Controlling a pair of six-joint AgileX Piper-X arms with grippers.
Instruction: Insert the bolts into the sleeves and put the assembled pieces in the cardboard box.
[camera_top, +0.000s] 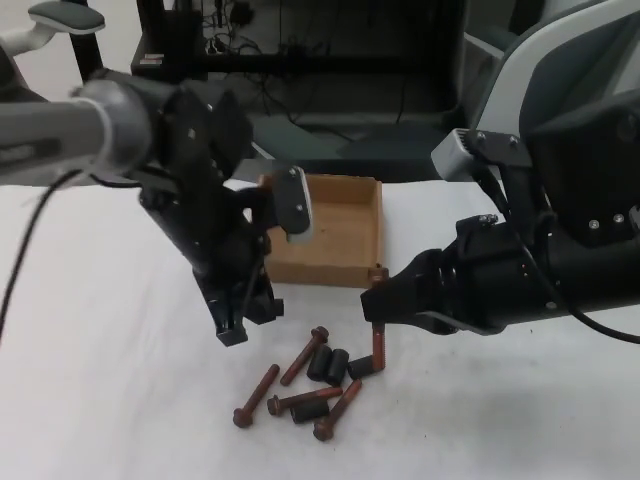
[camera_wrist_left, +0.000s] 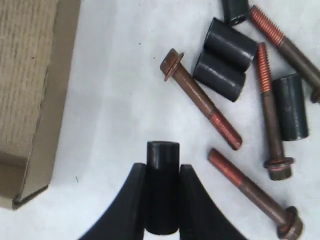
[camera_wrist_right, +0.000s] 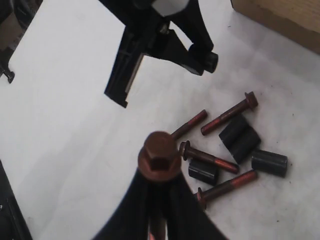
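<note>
A: Left gripper (camera_wrist_left: 162, 169) first: what has it got?
B: Its fingers are clamped on a black sleeve (camera_wrist_left: 162, 152), one end poking out past the fingertips, over the table (camera_wrist_left: 115, 100) near the box (camera_wrist_left: 30, 75).
A: And the right gripper (camera_wrist_right: 160, 181)?
B: Closed tight on a bolt (camera_wrist_right: 159, 156), held upright, head up. Four loose bolts (camera_top: 258, 392) and four loose sleeves (camera_top: 330, 365) lie just below it, in front of the box.

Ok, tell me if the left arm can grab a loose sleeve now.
Probably not: the left gripper is shut on a sleeve. The loose sleeves lie uncovered close by, so only its full grip stands in the way.
</note>
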